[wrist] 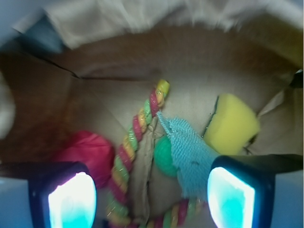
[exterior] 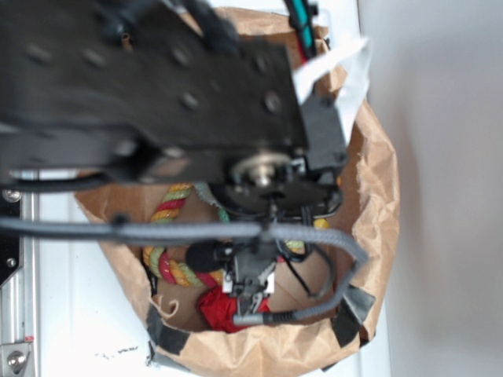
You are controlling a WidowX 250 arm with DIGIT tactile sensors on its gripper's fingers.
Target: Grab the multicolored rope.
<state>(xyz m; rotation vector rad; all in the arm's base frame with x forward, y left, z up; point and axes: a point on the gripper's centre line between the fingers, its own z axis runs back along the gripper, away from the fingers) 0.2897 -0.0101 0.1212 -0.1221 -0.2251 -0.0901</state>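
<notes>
Fingers (wrist: 72, 199) stand apart, holding nothing, straddling the thick twisted red, yellow and green rope (wrist: 134, 137) on the brown paper bag's (wrist: 118, 57) floor, presumably lined up to close on it.

Exterior camera looks straight down into the crumpled brown paper bag (exterior: 377, 196); wrist camera views closely inside it, both sharing the twisted red-yellow-green rope (wrist: 133, 137).

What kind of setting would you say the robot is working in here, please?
Probably a lab test setup, not a home: a crumpled brown paper bag holds mixed practice items, the multicolored rope, a teal rag and a yellow sponge, with the open gripper above them.
</notes>
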